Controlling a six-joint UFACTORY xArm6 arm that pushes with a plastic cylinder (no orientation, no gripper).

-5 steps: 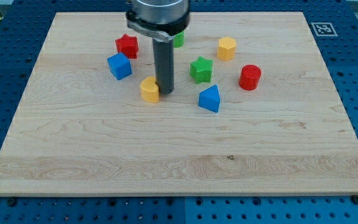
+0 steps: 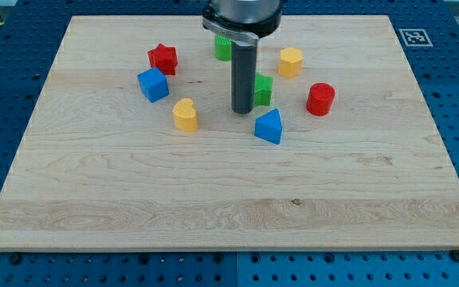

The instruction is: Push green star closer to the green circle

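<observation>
The green star (image 2: 262,89) lies right of the board's upper middle, partly hidden behind my rod. The green circle (image 2: 223,48) sits above and left of it, near the view's top, partly covered by the arm's head. My tip (image 2: 241,110) rests on the board just at the star's lower left edge, touching or nearly touching it.
A yellow heart (image 2: 186,115) lies left of the tip. A blue triangle-like block (image 2: 268,126) is just below right of it. A blue cube (image 2: 153,84) and red star (image 2: 163,58) sit at upper left. A yellow hexagon (image 2: 290,61) and red cylinder (image 2: 320,99) sit at right.
My tip has moved to the view's right, from beside the yellow heart to the green star's left edge. The yellow heart has moved slightly left; the other blocks have not visibly moved.
</observation>
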